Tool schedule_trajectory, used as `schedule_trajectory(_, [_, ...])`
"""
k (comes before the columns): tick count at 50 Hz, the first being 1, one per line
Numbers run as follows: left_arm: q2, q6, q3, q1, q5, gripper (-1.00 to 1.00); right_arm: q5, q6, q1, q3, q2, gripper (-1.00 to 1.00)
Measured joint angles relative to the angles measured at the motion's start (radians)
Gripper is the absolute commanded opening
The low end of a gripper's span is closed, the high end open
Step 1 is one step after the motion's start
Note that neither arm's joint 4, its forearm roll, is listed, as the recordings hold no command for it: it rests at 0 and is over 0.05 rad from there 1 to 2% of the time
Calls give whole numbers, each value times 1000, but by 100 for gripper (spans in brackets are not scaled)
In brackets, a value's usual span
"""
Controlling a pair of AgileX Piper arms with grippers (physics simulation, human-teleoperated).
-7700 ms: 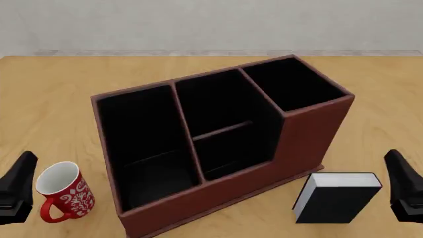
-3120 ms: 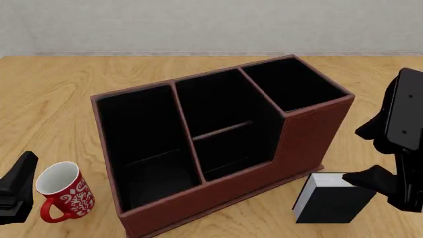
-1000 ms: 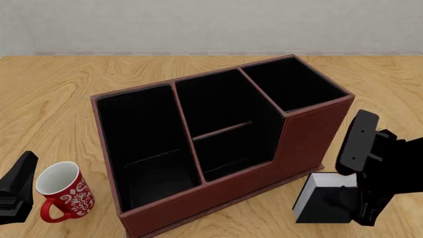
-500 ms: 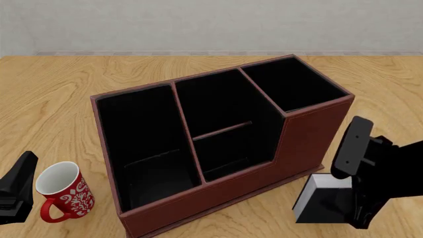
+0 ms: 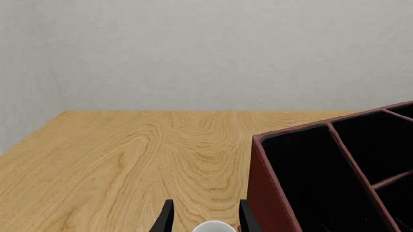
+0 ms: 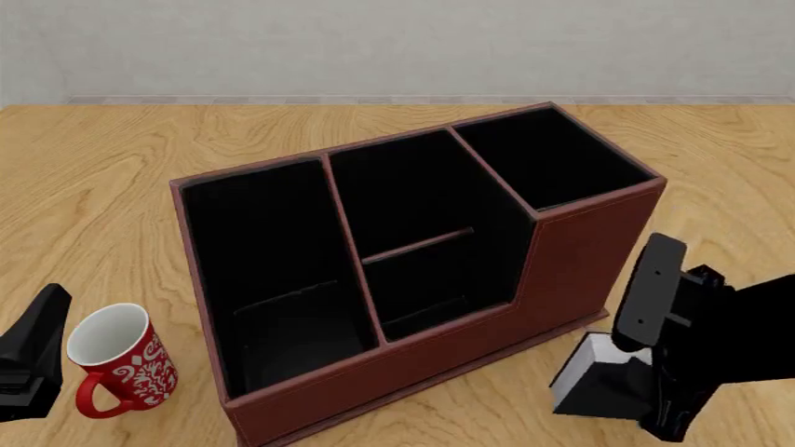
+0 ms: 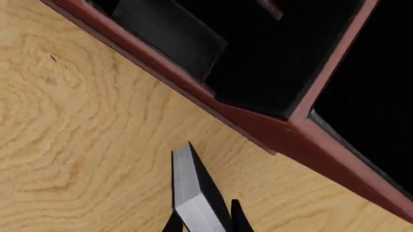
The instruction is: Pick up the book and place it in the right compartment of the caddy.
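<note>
The book (image 6: 594, 377) lies on the counter (image 6: 112, 168) just in front of the caddy (image 6: 410, 270), below its right compartment (image 6: 546, 158). The right hand (image 7: 205, 223) straddles it, fingers either side of the cover and pages; whether they pinch it I cannot tell. A red mug (image 6: 118, 372) stands beside the spread left hand (image 5: 203, 220).

Both arms matte black, no markings. Right pincer (image 6: 665, 410): blocky housing w/ flat rectangular plate on top. Left pincer (image 5: 203, 223): two thin tapered black fingers.
</note>
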Motion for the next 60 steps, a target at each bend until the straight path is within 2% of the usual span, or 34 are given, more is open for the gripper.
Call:
schedule_trajectory(15, [0,0,0,0,0,100,4,128,108,26,-51,-100])
schedule_trajectory(27, [0,0,0,0,0,100,54,218,203,10,-115,-100])
schedule_trajectory(42, [0,0,0,0,0,100,115,308,316,-68,-180,-100])
schedule_trajectory(60, [0,0,0,0,0,100,152,407,428,-229,-232,-100])
